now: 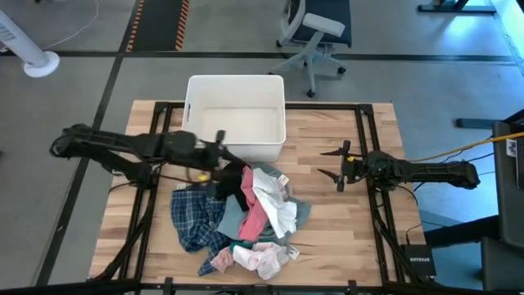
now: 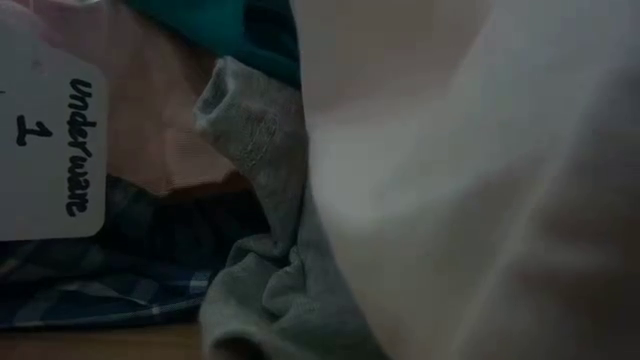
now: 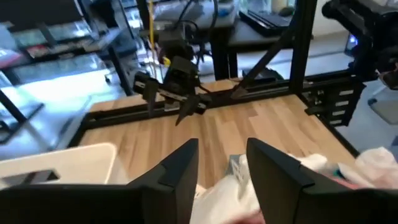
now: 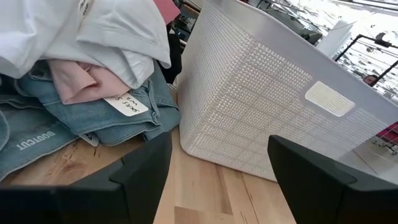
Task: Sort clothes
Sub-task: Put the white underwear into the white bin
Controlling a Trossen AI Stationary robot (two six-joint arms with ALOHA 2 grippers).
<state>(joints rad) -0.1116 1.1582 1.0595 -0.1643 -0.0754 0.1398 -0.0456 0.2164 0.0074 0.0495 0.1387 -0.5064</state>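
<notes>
1. Clothes (image 1: 241, 217) sit heaped on the wooden table (image 1: 344, 238), spreading from the centre toward seven o'clock in the high view, just off the white bin (image 1: 236, 119) at twelve o'clock.
2. Left gripper (image 1: 223, 164) reaches in from nine o'clock and hovers right at the pile's upper edge, over the black piece (image 1: 232, 182).
3. Through the left wrist view, its two dark fingers (image 3: 180, 171) stand parted with a clear gap, white cloth (image 3: 224, 199) bunched just below them; whether they actually pinch it, I cannot tell.
4. Right gripper (image 1: 339, 164) waits at three o'clock, well apart from the pile, over bare wood.
5. Its fingers (image 4: 140, 171) are spread wide with nothing between them, and past them the right wrist view looks at the bin's mesh wall (image 4: 261, 112) and the heap beside it.
6. Plaid shirt (image 1: 195, 217), blue and white, lies on the pile's nine o'clock side, part of it trailing toward seven o'clock.
7. Pink piece (image 1: 254, 215) runs through the middle, with a white piece (image 1: 274, 203) draped next to it at its three o'clock.
8. Grey-blue denim (image 4: 74, 127) lies under pink and white fabric in the right wrist view, a handwritten tag (image 4: 127, 106) on top.
9. Low view is smothered by fabric: grey cloth (image 2: 270, 260), and a label (image 2: 60, 130) reading "Underware 1".
</notes>
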